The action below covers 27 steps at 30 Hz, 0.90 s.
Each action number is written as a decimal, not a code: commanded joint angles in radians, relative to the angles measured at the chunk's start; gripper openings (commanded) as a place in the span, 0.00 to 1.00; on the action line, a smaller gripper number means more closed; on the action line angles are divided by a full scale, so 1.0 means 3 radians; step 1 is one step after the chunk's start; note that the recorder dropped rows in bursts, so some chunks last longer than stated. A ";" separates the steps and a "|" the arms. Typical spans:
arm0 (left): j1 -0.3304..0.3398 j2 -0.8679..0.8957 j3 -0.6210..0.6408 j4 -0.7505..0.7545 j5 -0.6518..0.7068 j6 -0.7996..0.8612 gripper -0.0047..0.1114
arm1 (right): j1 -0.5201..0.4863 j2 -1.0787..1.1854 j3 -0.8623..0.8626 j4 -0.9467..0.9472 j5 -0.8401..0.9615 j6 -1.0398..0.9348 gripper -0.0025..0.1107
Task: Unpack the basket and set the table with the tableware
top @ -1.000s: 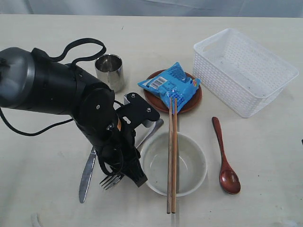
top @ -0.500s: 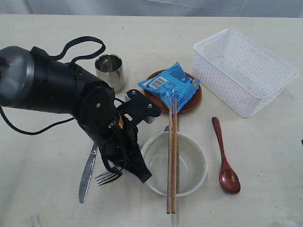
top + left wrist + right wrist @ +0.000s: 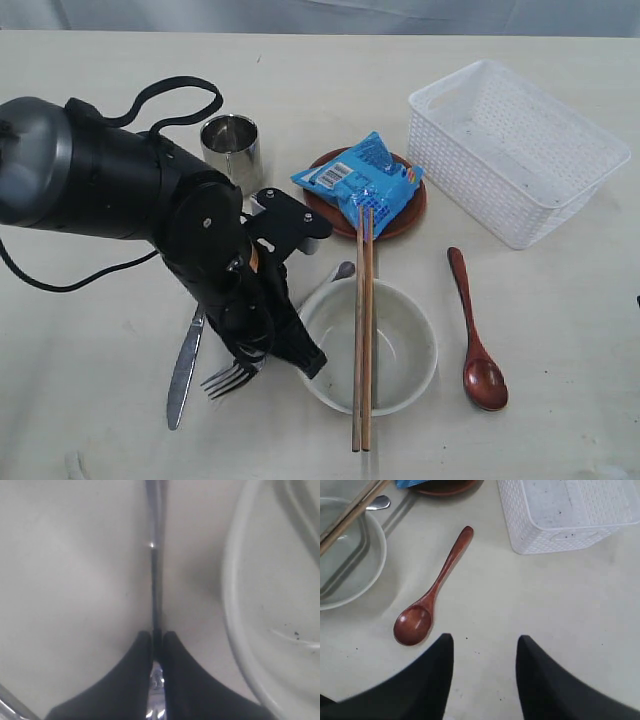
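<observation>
Table point(image 3: 560, 330): pale cream top that carries every item; the bowl sits near its front middle.
Left arm point(image 3: 110, 180): black and bulky, left of the bowl; it hides the fork's middle and the tabletop under it.
Basket point(image 3: 470, 185): white lattice, upright, behind and right of the bowl, well apart.
Bowl point(image 3: 400, 345): off-white, upright, mouth partly barred by the chopsticks.
Plate point(image 3: 410, 215): brown, just behind the bowl, mostly covered.
Snack packet point(image 3: 360, 178): blue, lying on the plate.
Cup point(image 3: 232, 150): steel, upright, behind and left of the bowl.
Chopsticks point(image 3: 362, 330): side by side across the bowl, far ends at the packet, near ends past the front rim.
Spoon point(image 3: 475, 335): dark wood, flat, right of the bowl.
Knife point(image 3: 183, 370): flat, left of the bowl, beyond the fork.
Fork point(image 3: 228, 380): just left of the bowl; handle tip shows behind the rim.
Left gripper point(image 3: 157, 637): clenched on the fork's shaft, beside the bowl rim.
Right gripper point(image 3: 485, 639): released, fingers apart over bare table right of the bowl, near the spoon.
</observation>
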 commanded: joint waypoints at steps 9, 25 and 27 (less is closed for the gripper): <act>-0.0022 0.0033 0.0030 0.0030 0.0153 -0.0550 0.04 | -0.0003 -0.0023 0.0006 0.0009 0.0006 -0.0004 0.37; -0.0022 -0.0012 0.0030 0.0128 0.0153 -0.1192 0.04 | -0.0003 -0.0023 0.0006 0.0009 0.0006 -0.0004 0.37; -0.0022 -0.0080 0.0030 0.0246 0.0153 -0.1391 0.04 | -0.0003 -0.0023 0.0006 0.0009 0.0006 -0.0004 0.37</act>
